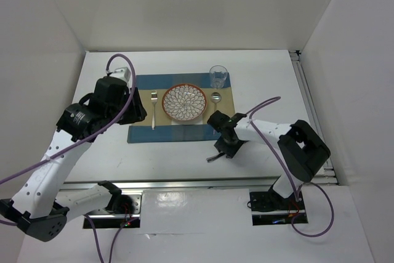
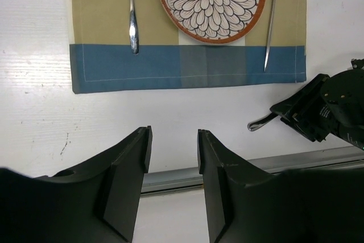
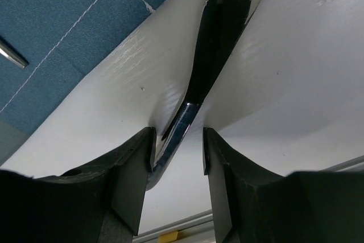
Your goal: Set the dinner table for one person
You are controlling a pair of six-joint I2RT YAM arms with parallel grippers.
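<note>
Since the dinner table (image 1: 265, 84) already carries most of one setting, you have little left to place. The striped placemat (image 1: 141, 133) lies at its middle, with the plate (image 1: 184, 103) in the centre. The glass (image 1: 218, 77) stands at the far right corner, the fork (image 1: 153, 110) lies left of the plate and the spoon (image 1: 216, 98) right of it. Your left gripper (image 2: 174, 140) hangs empty by the mat's left side, fingers apart, leaving room. Your right gripper (image 3: 177, 140) straddles the knife (image 3: 196, 66) on bare table near the mat's right corner. Its fingers are apart and not clamped, probably lined up to grasp.
</note>
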